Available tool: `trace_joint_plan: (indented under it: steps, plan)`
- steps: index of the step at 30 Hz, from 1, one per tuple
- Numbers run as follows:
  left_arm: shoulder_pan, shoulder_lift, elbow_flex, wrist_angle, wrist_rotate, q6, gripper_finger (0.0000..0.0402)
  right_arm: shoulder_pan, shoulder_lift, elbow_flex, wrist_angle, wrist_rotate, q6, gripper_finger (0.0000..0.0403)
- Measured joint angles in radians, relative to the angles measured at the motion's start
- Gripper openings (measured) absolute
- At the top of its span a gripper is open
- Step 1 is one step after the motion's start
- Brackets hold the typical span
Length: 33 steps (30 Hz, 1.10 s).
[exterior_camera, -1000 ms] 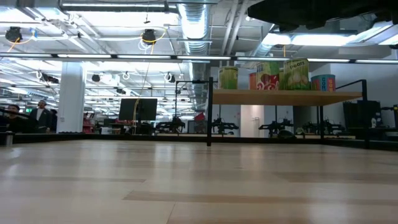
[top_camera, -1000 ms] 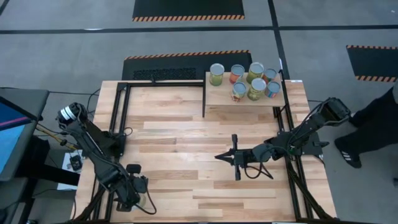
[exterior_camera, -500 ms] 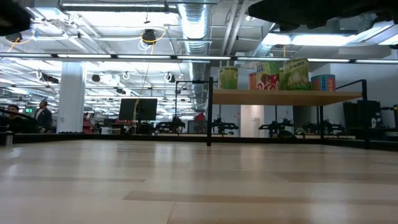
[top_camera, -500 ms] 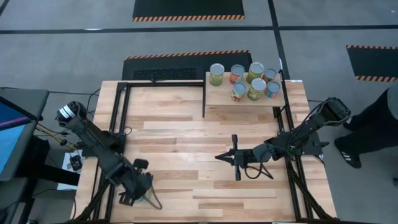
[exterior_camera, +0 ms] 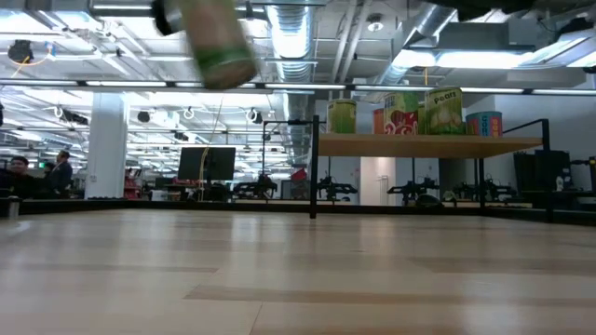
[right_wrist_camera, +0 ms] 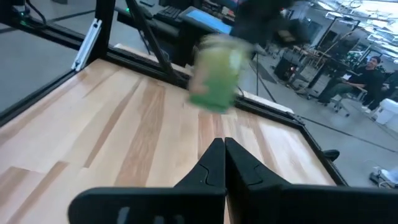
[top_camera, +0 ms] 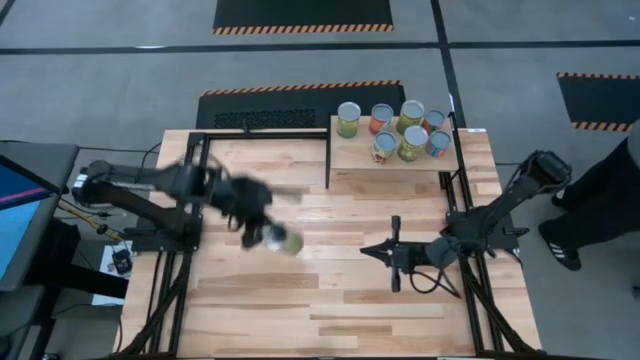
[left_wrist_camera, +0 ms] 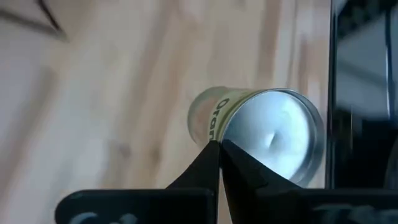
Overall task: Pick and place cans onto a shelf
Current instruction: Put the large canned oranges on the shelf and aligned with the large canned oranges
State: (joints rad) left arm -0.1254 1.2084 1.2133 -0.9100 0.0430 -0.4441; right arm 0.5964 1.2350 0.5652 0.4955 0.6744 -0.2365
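My left gripper [top_camera: 266,235] hangs over the table's left-middle, shut on a green-and-yellow labelled can [top_camera: 285,241]. This can shows blurred and high in the low view [exterior_camera: 216,42], and with its silver lid toward the camera in the left wrist view [left_wrist_camera: 273,137]. Several more cans [top_camera: 400,130] stand upright on the light-wood shelf [top_camera: 350,157] at the far right. My right gripper [top_camera: 364,250] is shut on nothing, high over the table's right-middle, pointing toward the left. My left gripper pinches the can at the rim of its lid [left_wrist_camera: 229,129], between the two fingertips [left_wrist_camera: 208,163], which stand closed together. The fingers come slanting down from the table's left side. The can is lifted clear of the table and tilted, its body reaching away beyond the fingertips.
Black metal frames [top_camera: 195,190] stand along the table's left and right sides and far edge. A person's dark-clothed leg and shoe [top_camera: 600,200] show on the floor beyond the right edge. Bare planks [top_camera: 320,290] fill the table's middle and near part.
My left gripper has swung quickly from the near left corner toward the table's middle and far side, rising and turning as it went. The can has come along with it, lifted high above the table. My right gripper has drawn back a little toward the right edge.
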Motion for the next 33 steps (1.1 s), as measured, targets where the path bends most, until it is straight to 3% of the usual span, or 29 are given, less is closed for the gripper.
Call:
trace_joint_plan:
  steps: [5,10,14,21,26,29,33]
  plan:
    - [0.273,0.086,0.231,-0.028,0.029,0.098,0.0,0.02,-0.021,0.0,-0.016,0.014,0.005,0.001]
    - [0.478,0.272,0.482,-0.072,0.166,0.152,0.0,0.017,-0.021,0.0,-0.04,0.015,0.032,0.0011]
    - [0.547,0.472,0.72,-0.143,0.219,0.204,0.0,0.009,-0.021,0.0,-0.069,0.015,0.061,0.001]
    - [0.564,0.814,1.147,-0.32,0.24,0.26,0.0,0.003,-0.021,0.0,-0.084,0.015,0.072,0.0011]
    - [0.585,0.858,1.082,-0.227,0.284,0.222,0.0,0.006,-0.021,0.0,-0.092,0.011,0.078,0.0011]
    - [0.59,0.886,1.082,-0.225,0.21,0.229,0.0,0.005,-0.021,0.0,-0.102,0.009,0.091,0.0011]
    - [0.583,0.892,1.081,-0.172,0.19,0.238,0.0,0.005,-0.021,0.0,-0.103,0.009,0.098,0.0011]
